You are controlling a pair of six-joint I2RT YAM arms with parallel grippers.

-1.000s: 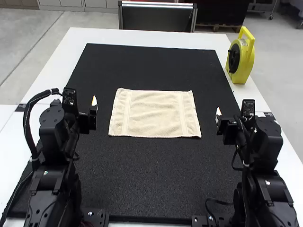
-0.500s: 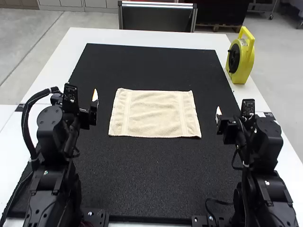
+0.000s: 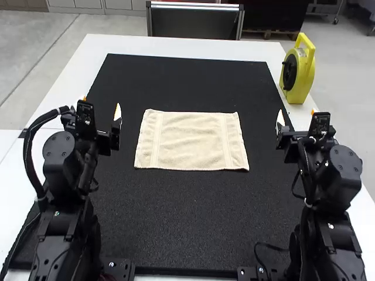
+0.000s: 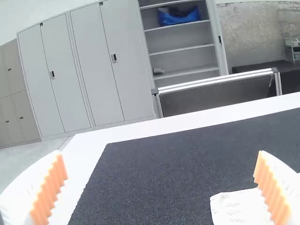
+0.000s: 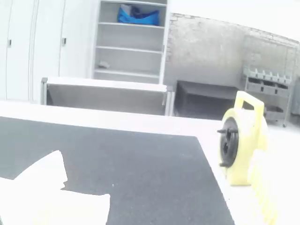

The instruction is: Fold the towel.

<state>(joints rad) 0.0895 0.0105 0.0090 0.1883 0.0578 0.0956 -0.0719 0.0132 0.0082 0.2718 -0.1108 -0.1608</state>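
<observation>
In the middle of the black mat [image 3: 187, 216] lies the towel [image 3: 190, 140], cream-coloured and spread out flat in a single layer, its long sides running crosswise in front of the arms. A flatter woven band runs near each short end, one on the left [image 3: 156, 140] and one on the right [image 3: 226, 140]. The cloth between them has a soft, looped nap with a few shallow ripples, and the edges lie slightly uneven, the near one a little wider than the far one in the high view. To the left of the towel, apart from it, is the left tool [image 3: 101, 106], opened wide with nothing in its grip; in its wrist view the orange ribbed pads [image 4: 49, 192] stand well apart. To the right of the towel, also apart from it, the right tool [image 3: 297, 115] is likewise wide open and holds nothing. Mat surrounds the towel on every side, laid over the white tabletop [image 3: 176, 45]. Beyond the towel and to its right, just beside the mat, a yellow reel [image 3: 304, 76] with a black hub and a carrying handle stands upright.
</observation>
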